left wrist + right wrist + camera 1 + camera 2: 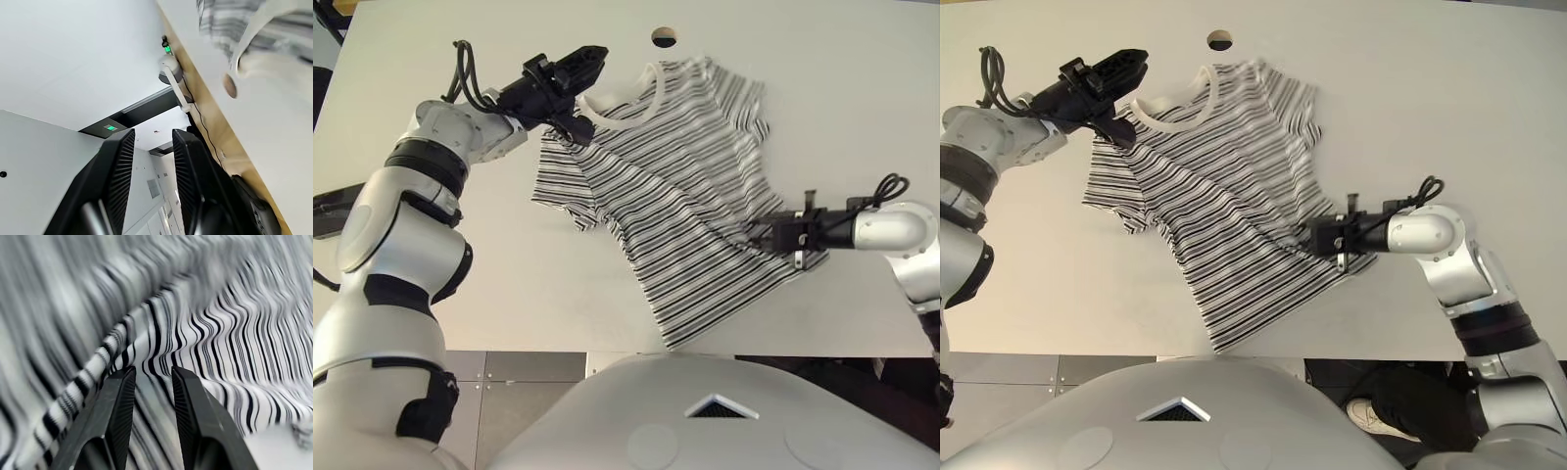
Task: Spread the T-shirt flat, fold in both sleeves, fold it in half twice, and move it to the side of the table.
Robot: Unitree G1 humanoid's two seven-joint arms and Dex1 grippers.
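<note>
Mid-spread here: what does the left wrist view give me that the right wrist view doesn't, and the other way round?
Left wrist view adds: the white collar of the T-shirt, the round cable hole in the table beside it, and the table's edge with the room beyond. Right wrist view adds: a raised fold in the striped cloth just ahead of the right gripper, which hangs close over the fabric. Both: striped T-shirt cloth, some bare table, and the arm's own gripper with fingers apart; the left gripper is clear of the cloth.
</note>
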